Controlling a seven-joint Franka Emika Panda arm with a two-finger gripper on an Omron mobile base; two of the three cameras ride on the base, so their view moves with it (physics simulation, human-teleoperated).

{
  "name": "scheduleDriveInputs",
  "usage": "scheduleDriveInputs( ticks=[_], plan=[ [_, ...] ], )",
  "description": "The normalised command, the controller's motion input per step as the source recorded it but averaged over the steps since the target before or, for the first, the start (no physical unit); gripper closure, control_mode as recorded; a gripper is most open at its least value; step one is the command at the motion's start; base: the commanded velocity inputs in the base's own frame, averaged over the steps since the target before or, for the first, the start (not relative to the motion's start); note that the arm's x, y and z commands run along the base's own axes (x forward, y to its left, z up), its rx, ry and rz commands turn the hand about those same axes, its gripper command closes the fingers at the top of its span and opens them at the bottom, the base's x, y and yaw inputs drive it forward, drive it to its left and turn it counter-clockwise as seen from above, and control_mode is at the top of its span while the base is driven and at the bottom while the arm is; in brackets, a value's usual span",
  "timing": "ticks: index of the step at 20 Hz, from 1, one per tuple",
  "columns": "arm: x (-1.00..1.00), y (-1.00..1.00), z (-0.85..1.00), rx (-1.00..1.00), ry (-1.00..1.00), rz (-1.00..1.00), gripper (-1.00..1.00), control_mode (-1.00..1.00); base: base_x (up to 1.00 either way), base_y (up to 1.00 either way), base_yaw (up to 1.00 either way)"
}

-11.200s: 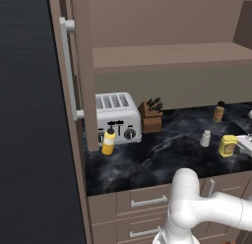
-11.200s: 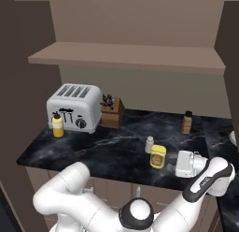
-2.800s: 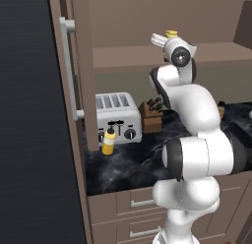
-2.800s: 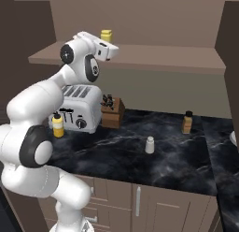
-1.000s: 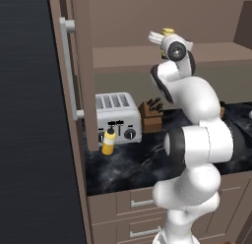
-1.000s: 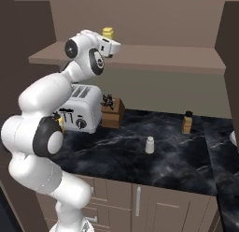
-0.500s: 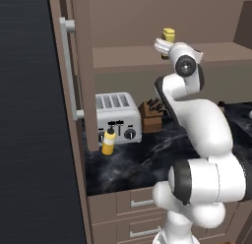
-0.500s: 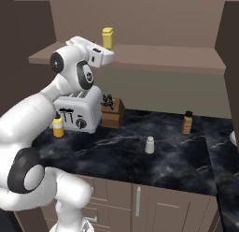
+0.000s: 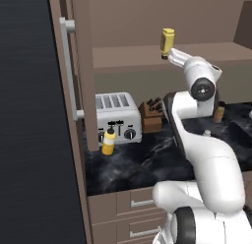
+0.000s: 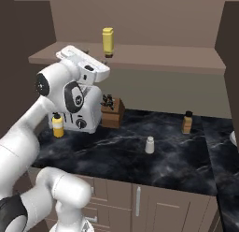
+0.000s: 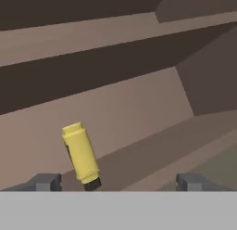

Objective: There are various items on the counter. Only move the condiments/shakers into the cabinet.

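On the cabinet [image 10: 140, 58] shelf, near its front edge toward the left end, the squat yellow bottle [image 10: 108, 41] stands inverted on its dark cap, so the gripper [image 10: 95, 67], jaws spread wide and empty, could topple it while withdrawing.

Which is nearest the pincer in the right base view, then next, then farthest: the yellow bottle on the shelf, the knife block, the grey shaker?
1. Yellow bottle, on the cabinet shelf just beyond the open pincer.
2. Knife block, below on the counter, beside the toaster.
3. Grey shaker, farther right, mid-counter.
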Motion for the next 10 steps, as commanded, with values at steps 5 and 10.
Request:
scheduleDriveInputs(
  ticks=[5,10],
  plan=[
    [-0.98,-0.73,0.00,0.22,0.12,0.00,-1.00,-1.00,0.00,0.00,0.00],
    [-0.66,-0.83,0.00,0.27,0.25,0.00,-1.00,-1.00,0.00,0.00,0.00]
  ],
)
